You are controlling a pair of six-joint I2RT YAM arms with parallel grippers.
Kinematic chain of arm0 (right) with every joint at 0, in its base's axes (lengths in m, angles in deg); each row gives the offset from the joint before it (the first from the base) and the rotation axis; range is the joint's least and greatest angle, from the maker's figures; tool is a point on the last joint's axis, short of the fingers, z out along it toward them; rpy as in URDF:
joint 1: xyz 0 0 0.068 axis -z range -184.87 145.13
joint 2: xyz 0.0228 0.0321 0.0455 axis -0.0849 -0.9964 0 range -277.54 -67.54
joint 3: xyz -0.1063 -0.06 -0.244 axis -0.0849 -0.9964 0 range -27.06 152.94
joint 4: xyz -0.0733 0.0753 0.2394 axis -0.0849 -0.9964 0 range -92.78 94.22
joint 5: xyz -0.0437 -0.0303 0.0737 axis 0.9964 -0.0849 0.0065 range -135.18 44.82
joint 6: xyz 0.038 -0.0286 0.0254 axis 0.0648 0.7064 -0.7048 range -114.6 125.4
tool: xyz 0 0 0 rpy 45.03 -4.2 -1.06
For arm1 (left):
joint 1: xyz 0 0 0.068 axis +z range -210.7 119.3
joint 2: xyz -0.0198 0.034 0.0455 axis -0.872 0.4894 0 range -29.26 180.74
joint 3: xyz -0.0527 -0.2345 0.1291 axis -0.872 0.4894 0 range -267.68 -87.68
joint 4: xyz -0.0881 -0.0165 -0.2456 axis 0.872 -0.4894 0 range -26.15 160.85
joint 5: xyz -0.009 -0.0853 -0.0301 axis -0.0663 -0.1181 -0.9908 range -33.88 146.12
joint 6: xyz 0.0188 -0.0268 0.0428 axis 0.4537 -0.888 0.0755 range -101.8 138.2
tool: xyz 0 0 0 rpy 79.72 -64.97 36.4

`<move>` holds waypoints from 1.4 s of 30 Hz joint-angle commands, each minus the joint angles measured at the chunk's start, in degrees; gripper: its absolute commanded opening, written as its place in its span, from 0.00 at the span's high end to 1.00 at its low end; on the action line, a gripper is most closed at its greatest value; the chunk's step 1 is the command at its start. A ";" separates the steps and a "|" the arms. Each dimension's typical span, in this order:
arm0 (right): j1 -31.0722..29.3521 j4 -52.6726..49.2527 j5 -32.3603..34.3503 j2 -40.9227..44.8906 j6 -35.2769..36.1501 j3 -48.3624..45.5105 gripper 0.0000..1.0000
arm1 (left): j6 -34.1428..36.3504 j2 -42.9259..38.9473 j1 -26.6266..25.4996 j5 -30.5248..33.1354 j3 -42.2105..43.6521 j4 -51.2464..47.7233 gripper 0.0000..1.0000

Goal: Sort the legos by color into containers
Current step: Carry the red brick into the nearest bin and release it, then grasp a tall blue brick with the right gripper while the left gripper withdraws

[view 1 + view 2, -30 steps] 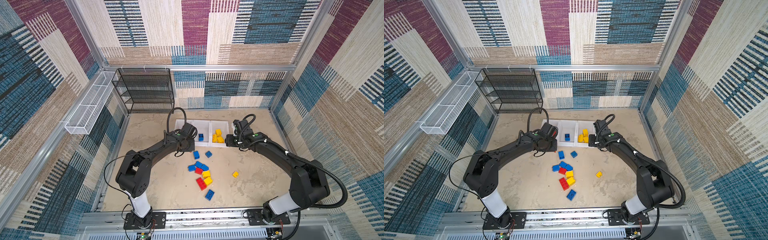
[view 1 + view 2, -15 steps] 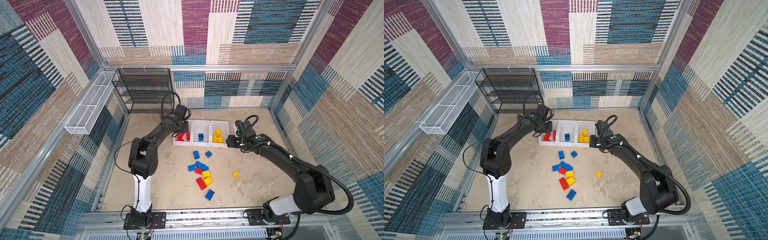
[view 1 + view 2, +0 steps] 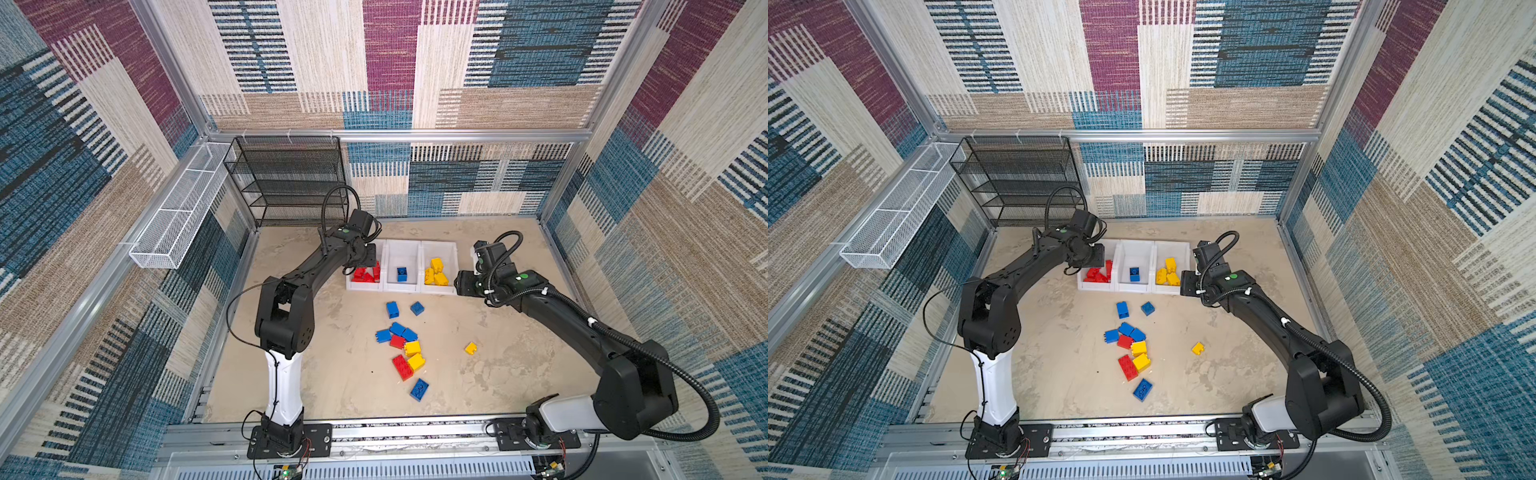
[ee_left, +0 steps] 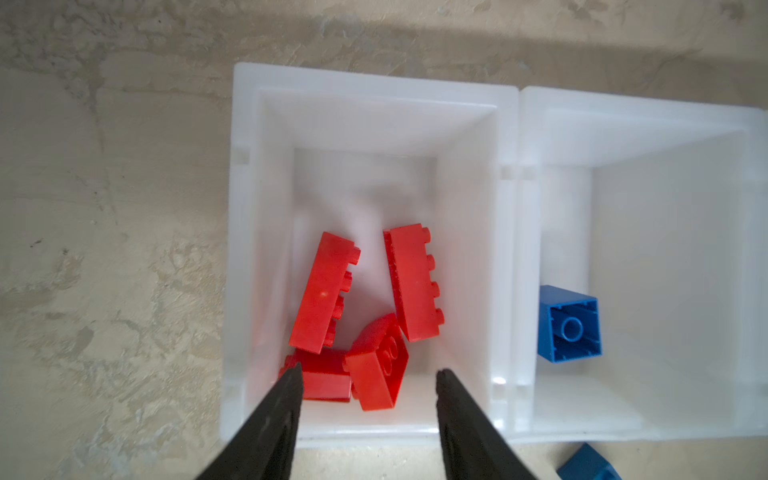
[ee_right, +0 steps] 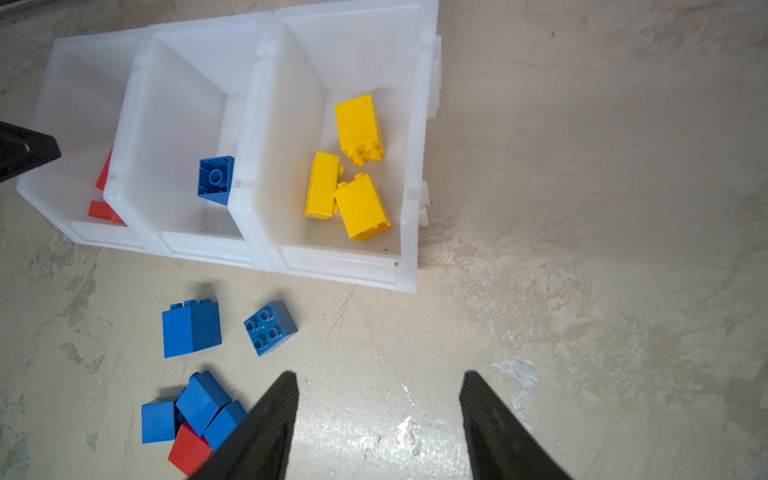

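Observation:
Three white containers stand in a row. The left one [image 4: 245, 249] holds several red legos [image 4: 322, 291], the middle one [image 5: 174, 245] a single blue brick [image 5: 215, 179], and the right one [image 5: 409, 232] three yellow bricks [image 5: 361, 205]. My left gripper [image 4: 370, 369] hangs open over the left container's front, gripping nothing, with a square red brick [image 4: 376, 374] lying just beneath it. My right gripper [image 5: 379, 374] is open and empty above bare floor in front of the right container. Loose legos [image 3: 401, 338] in red, blue and yellow lie mid-floor in both top views.
A black mesh shelf [image 3: 291, 178] stands at the back left and a white wire basket [image 3: 178, 208] hangs on the left wall. A lone yellow brick [image 3: 470, 348] lies apart on the right. Two blue bricks [image 5: 191, 328] sit just before the containers.
My left arm reached out over the left container and its jaws opened, and a red brick now lies under them. The right gripper drew back a little from the right container and widened slightly.

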 commanded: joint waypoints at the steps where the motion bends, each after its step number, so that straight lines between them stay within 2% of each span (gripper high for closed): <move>1: -0.13 0.26 0.38 0.27 -0.63 -0.11 0.35 | -0.53 -2.63 0.01 -1.03 2.34 1.16 0.44; 4: -0.17 0.75 -0.58 0.18 -0.82 -0.91 0.35 | -2.47 -5.85 0.01 -3.67 6.77 2.52 0.44; 9: -0.20 2.27 -1.94 -0.27 -1.40 -2.57 0.36 | -6.15 -15.31 -0.82 -8.64 20.97 11.71 0.44; 13: -1.57 3.37 -2.95 -1.76 -1.52 -2.45 0.37 | -7.63 -21.39 -1.41 -7.82 28.21 13.24 0.44; 19: -7.90 6.45 -2.00 -4.45 -2.25 -3.71 0.38 | -10.15 -29.23 -5.11 -6.48 38.69 13.30 0.44; 26: -13.93 8.26 -1.92 -10.11 -4.41 0.09 0.38 | -19.40 -39.11 -9.43 -2.63 51.30 19.29 0.44; 32: -18.40 6.88 -1.75 -17.18 -2.87 6.66 0.38 | -20.09 -41.72 -9.66 -1.01 53.92 18.25 0.44; 42: -21.32 5.46 -1.58 -24.42 -1.81 13.50 0.39 | -21.62 -46.57 -9.68 0.23 57.90 17.09 0.44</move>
